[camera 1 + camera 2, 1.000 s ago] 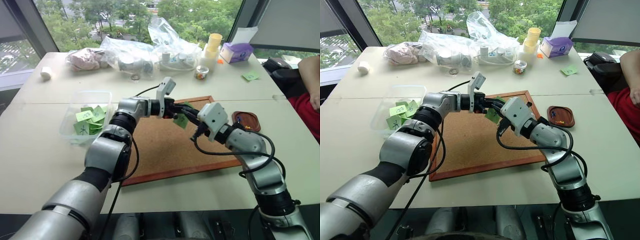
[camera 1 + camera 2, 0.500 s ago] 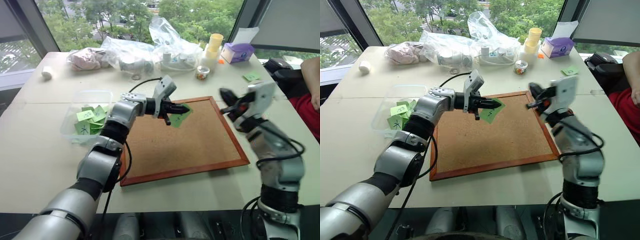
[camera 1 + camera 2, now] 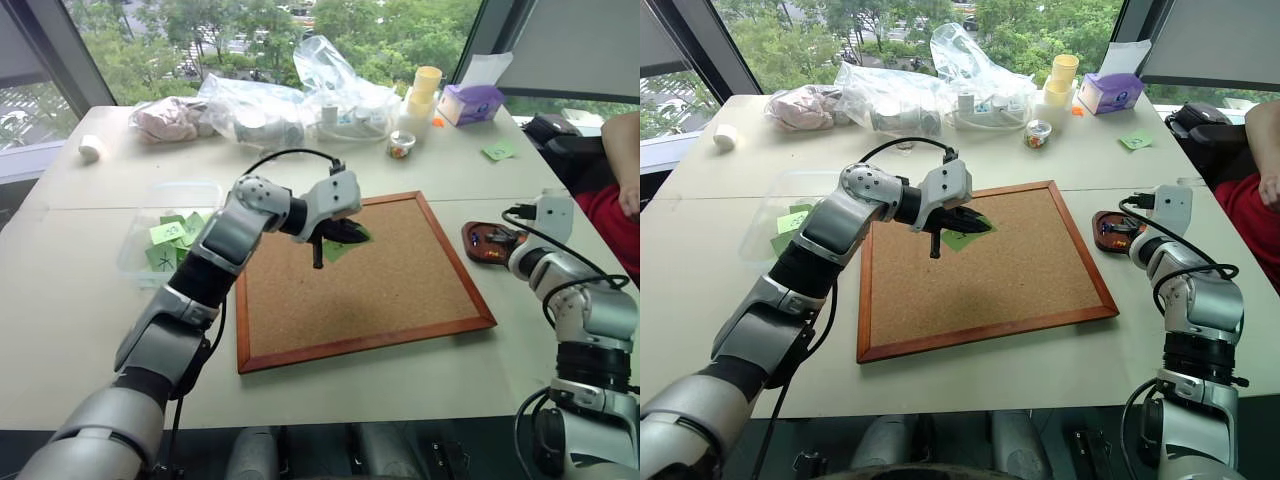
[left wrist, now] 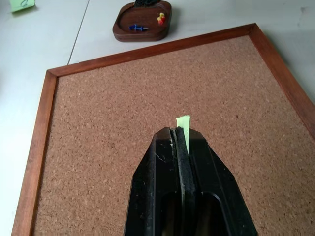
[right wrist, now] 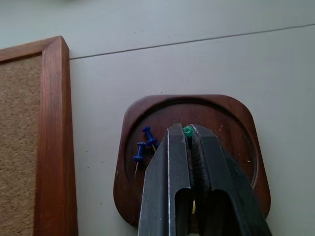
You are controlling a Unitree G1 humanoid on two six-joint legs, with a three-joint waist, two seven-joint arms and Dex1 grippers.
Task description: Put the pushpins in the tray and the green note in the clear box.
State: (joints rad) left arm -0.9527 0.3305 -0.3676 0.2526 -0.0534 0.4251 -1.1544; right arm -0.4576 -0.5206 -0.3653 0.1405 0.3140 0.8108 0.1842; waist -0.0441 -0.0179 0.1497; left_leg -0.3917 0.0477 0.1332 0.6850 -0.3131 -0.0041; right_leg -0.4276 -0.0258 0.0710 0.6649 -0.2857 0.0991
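1. The left gripper (image 4: 180,132) has its fingers pressed together, pinching the green note (image 4: 183,121) above the cork board (image 3: 390,300).
2. The right gripper (image 5: 187,131) is closed on a green-headed pushpin (image 5: 187,131), poised over the tray (image 5: 231,110).
3. Two blue pushpins (image 5: 143,145) lie in the tray at the gripper's 9 o'clock.
4. The tray sits on the table (image 3: 80,300) at the board's 3 o'clock.
5. The clear box (image 3: 150,200), holding green slips (image 3: 170,232), sits at the board's 9 o'clock.
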